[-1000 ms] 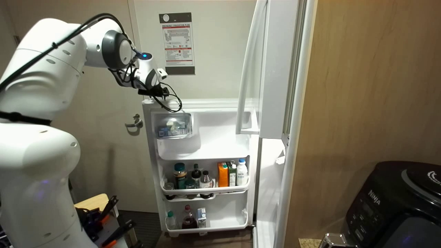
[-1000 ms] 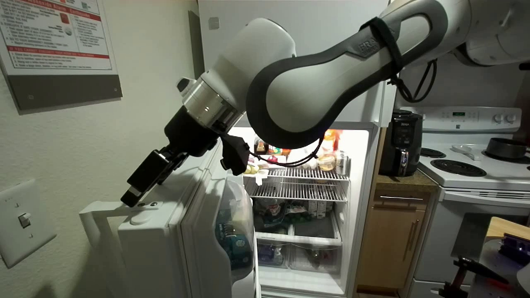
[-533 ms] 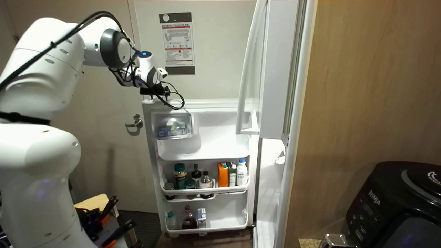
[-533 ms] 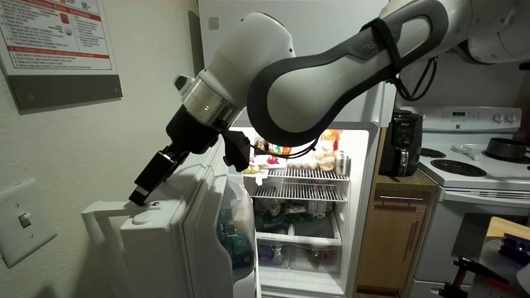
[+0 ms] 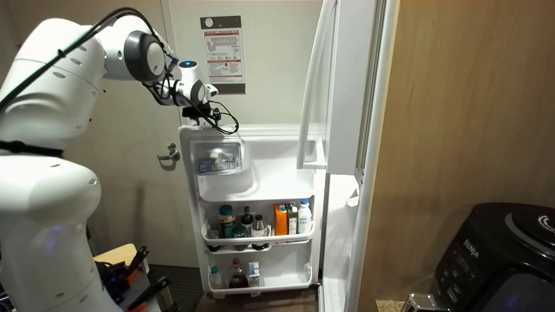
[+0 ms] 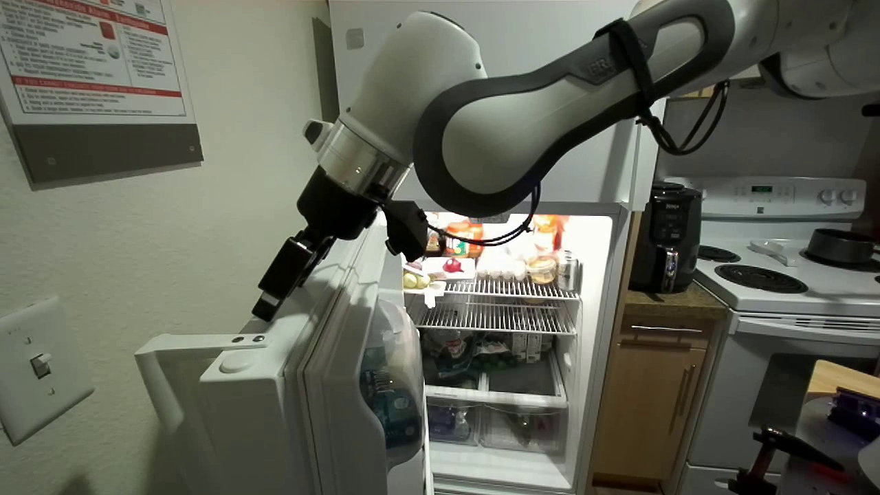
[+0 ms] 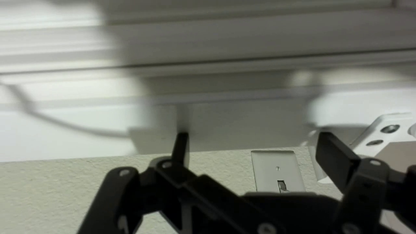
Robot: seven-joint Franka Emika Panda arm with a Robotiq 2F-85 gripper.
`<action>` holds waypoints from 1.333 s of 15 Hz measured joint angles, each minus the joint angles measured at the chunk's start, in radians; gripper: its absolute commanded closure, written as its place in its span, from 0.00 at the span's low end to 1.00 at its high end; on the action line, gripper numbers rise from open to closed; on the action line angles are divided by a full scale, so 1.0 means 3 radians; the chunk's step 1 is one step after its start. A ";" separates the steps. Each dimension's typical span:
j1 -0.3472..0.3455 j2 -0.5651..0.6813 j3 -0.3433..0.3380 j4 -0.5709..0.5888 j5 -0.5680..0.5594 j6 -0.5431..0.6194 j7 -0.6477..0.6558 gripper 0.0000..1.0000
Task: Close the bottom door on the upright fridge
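The fridge's white bottom door [image 5: 282,167] stands wide open, with its shelved inner side facing an exterior view. Its free side edge and handle [image 6: 196,342] show in an exterior view. My gripper [image 6: 267,306] points down at a slant over the door's top edge, just beyond the handle's bracket. It also shows over the door's top corner [image 5: 201,122]. In the wrist view the gripper [image 7: 253,134] is open with nothing between its fingers, and the door's top [image 7: 227,125] lies ahead. I cannot tell whether the fingertips touch the door.
The upper door [image 6: 543,144] looks shut. A wall with a light switch [image 7: 276,169] lies close behind the open door. Bottles and cartons [image 5: 281,219] stand on the door shelves. An air fryer [image 6: 665,237] and stove [image 6: 763,268] stand beside the fridge.
My gripper has moved along the door's top edge, away from the handle; the handle's screws now show uncovered. The door has hardly moved.
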 measured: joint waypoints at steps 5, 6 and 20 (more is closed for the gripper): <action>-0.0048 -0.0039 0.0010 0.0000 -0.0001 -0.0157 0.0000 0.00; -0.0053 -0.0044 0.0011 0.0000 -0.0001 -0.0173 0.0000 0.00; -0.0314 -0.0081 0.0602 0.0142 0.0226 -0.0104 -0.0007 0.00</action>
